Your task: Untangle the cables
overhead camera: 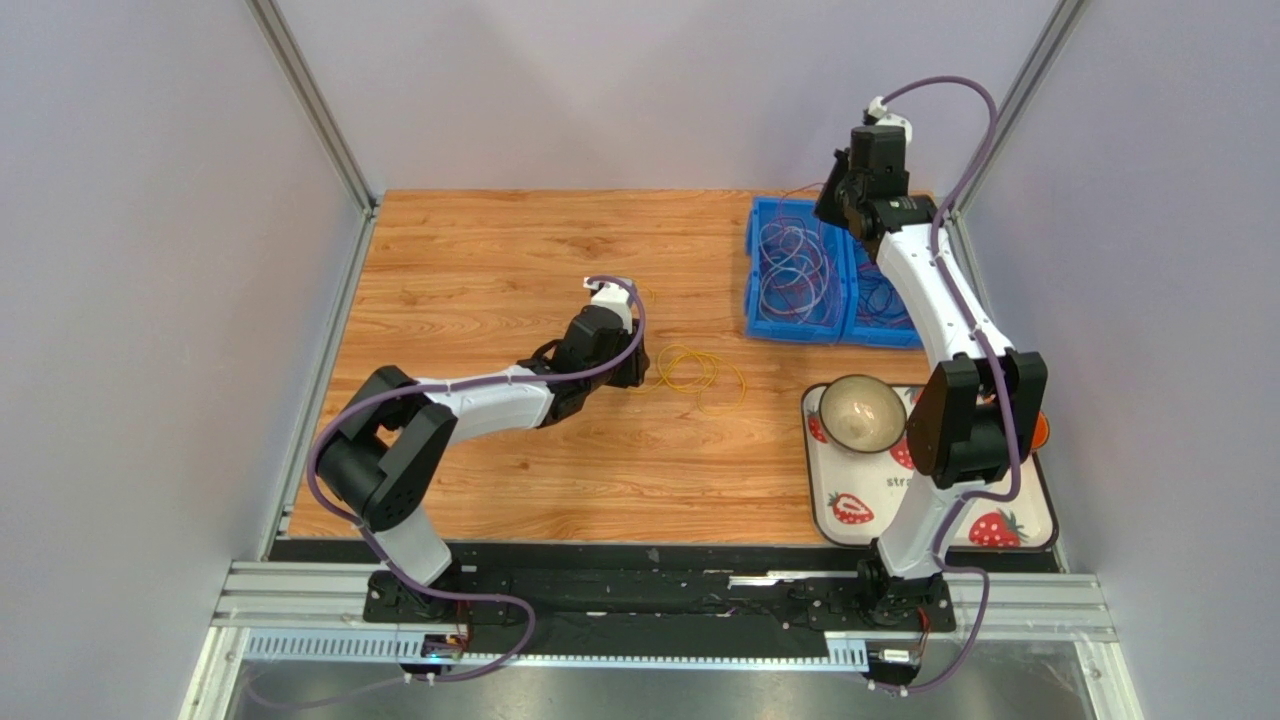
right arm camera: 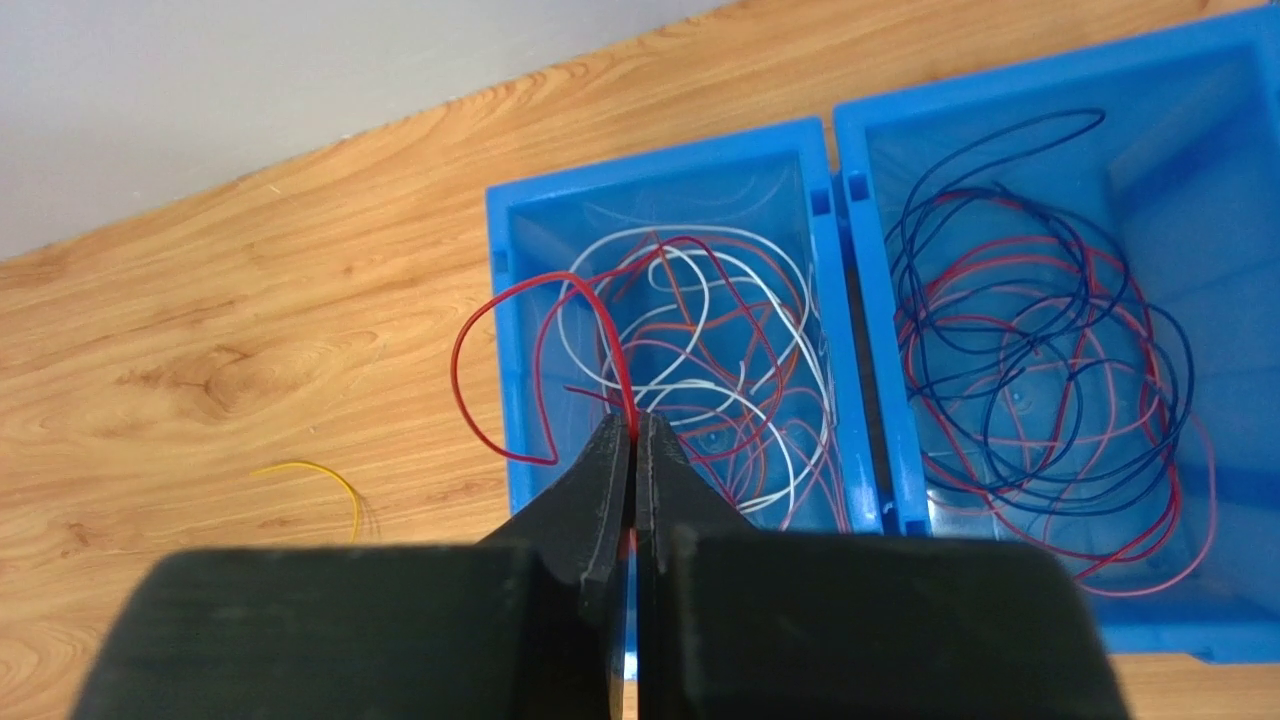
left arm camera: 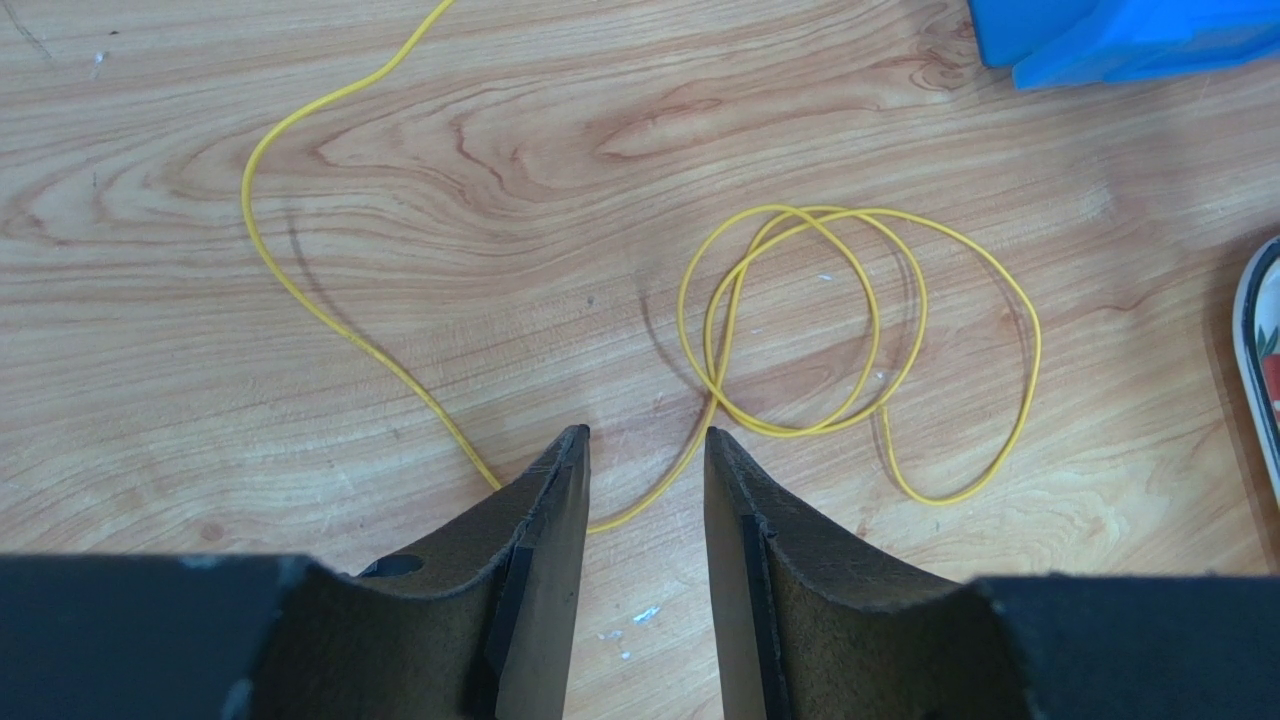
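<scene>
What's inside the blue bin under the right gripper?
White, red and orange cables tangled in the bin; the right gripper pinches a red cable and hides the near wall.

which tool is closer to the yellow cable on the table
Left. The left tool hangs open right over the yellow cable, with a strand running between its jaws. The right tool is far off over the blue bin, shut on a red cable.

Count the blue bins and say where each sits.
2. Both sit side by side, far right on the table: the left bin holds white and red cables, the right bin dark blue and red ones.
</scene>
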You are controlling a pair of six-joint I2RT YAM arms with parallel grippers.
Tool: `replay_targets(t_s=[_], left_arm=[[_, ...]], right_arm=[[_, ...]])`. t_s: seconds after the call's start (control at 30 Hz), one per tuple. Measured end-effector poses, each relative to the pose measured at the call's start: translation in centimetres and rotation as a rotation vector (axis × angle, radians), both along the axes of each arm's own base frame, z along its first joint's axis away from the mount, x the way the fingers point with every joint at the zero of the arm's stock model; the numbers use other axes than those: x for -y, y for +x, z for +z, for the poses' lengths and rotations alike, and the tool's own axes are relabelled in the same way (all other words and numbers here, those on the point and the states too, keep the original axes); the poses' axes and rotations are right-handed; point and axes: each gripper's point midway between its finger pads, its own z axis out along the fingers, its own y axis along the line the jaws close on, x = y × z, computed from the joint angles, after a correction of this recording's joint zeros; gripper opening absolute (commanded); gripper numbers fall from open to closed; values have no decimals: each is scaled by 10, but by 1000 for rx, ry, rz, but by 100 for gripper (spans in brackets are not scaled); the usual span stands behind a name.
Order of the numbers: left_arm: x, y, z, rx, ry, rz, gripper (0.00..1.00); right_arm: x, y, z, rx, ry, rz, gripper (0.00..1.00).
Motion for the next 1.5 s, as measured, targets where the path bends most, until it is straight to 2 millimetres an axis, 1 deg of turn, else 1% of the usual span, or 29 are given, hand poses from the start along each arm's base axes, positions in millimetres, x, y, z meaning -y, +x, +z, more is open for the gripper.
replay_targets(t_s=[0.1,0.13,0.2,0.23,0.3,0.33,0.37,0.43,0.47,0.6,0.73,0.83,0.9,0.97,1.07,1.17,1.27,1.4,1.5], left_arm=[[0,0,0,1,-1,0,43],[0,0,1,2,-2,0,43],[1,1,1,5,-4,0,42],[1,1,1,5,-5,0,42],[1,1,1,5,-5,-1,43],[1,1,1,5,-5,-1,43],[1,1,1,5,-5,-1,42],[1,0,1,4,-6,-4,43],[2,0,1,3,-7,-5,43],[3,-1,1,0,-12,-15,43],[4,-2,2,-2,-16,-22,43],[5,-2,1,-5,-17,-26,43],[6,-3,-2,-11,-15,-29,43],[8,-3,-7,-23,-12,-36,43],[12,0,-14,-39,-7,-45,43],[19,7,-18,-45,-4,-48,43],[27,16,-19,-47,-3,-50,43],[37,26,-24,-57,3,-51,43],[37,27,-29,-74,11,-47,42]], right_arm=[[-1,1,-17,-37,5,2,1],[-2,1,-21,-45,6,4,8],[-3,2,-31,-66,9,4,16],[-3,2,-36,-84,10,4,23],[-4,3,-46,-116,8,5,31],[-4,4,-49,-126,9,5,37],[-4,3,-52,-136,9,5,40],[-4,-1,-57,-160,7,3,44],[-3,-3,-58,-170,6,2,45],[-3,-3,-50,-166,9,1,45],[-3,-11,-33,-149,16,3,45],[-4,-21,-10,-113,29,7,45],[-6,-33,11,-73,40,16,45],[-8,-47,32,-28,49,24,45],[-13,-70,52,20,64,44,46],[-22,-90,59,42,81,70,46],[-29,-106,51,31,93,93,46],[-34,-118,39,6,94,112,46],[-34,-125,36,1,95,115,46]])
